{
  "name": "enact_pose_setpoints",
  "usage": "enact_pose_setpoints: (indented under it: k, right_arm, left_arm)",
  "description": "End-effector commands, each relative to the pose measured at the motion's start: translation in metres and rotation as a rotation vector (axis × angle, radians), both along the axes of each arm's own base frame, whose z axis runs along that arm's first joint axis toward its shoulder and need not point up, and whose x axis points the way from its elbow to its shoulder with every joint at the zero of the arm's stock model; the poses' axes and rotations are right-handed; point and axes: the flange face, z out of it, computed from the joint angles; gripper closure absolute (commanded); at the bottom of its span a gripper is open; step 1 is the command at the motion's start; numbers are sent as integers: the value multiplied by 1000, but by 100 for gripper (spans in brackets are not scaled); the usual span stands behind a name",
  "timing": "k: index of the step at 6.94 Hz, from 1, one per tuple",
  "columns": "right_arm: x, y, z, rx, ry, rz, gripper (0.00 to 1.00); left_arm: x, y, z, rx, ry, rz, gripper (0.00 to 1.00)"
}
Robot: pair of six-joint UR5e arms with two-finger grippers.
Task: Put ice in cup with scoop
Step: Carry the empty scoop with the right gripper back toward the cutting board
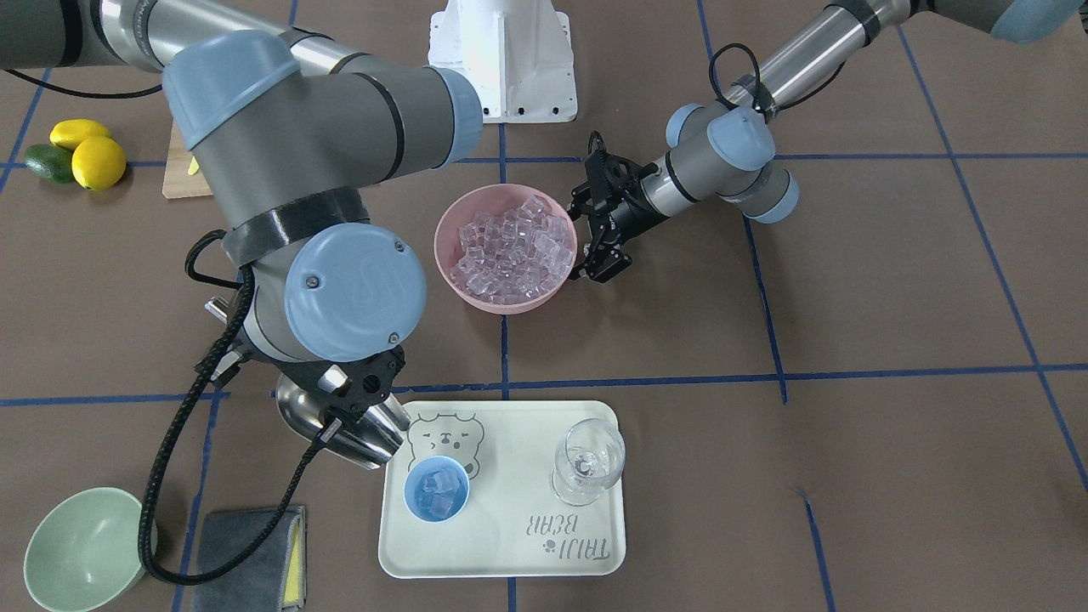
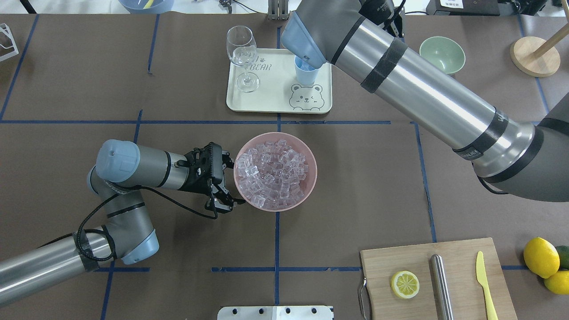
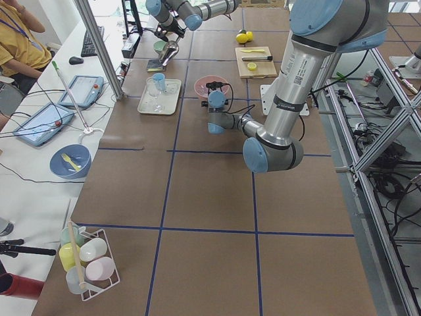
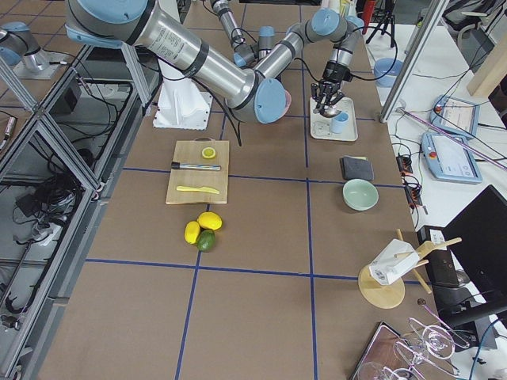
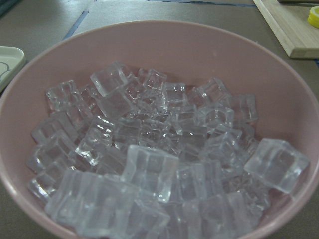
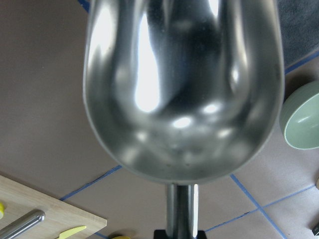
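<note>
Fingers (image 2: 221, 203) of the left gripper (image 2: 231, 182) are spread apart, holding nothing, just beside the pink bowl's (image 2: 312, 171) left rim. Ice (image 2: 273, 173) is heaped in that bowl. Beyond the bowl, away from the robot, the cup (image 2: 306, 75) stands on a tray (image 1: 510, 552) with a few cubes inside. Right of it, the right gripper (image 1: 350, 398) clamps the handle of the scoop (image 6: 182, 89), whose trough is empty.

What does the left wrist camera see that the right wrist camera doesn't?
Only the left wrist view shows the pink bowl heaped with ice and a corner of the tray. Only the right wrist view shows the scoop up close and the green bowl. Both show the brown table and a corner of the wooden board.
</note>
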Motion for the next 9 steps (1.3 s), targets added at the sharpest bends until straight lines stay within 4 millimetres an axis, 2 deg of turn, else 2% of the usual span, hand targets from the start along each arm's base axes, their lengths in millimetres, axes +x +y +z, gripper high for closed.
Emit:
enact_pose_setpoints:
  k: [1, 3, 4, 5, 6, 7, 8, 9]
  right_arm:
    - [2, -1, 0, -1, 0, 2, 100]
    - [5, -3, -2, -20, -26, 14, 100]
    - [18, -4, -4, -94, -68, 70, 100]
    - [31, -9, -8, -159, -96, 178, 100]
    - [36, -9, -17, -247, -110, 368, 100]
    - [44, 2, -22, -258, -110, 473, 100]
    - [55, 12, -14, -290, -129, 509, 100]
    - [68, 30, -18, -352, -127, 626, 100]
  left_arm:
    - [0, 0, 0, 0, 1, 0, 0]
    - [-2, 0, -1, 5, 9, -2, 0]
    - [-2, 0, -2, 7, 13, -2, 0]
    - [-2, 0, -2, 6, 13, -2, 0]
    - [-2, 0, -2, 7, 13, -2, 0]
    - [-3, -1, -1, 6, 11, -3, 0]
    - [-5, -2, 0, 6, 10, -6, 0]
    - [-6, -4, 1, 6, 9, -9, 0]
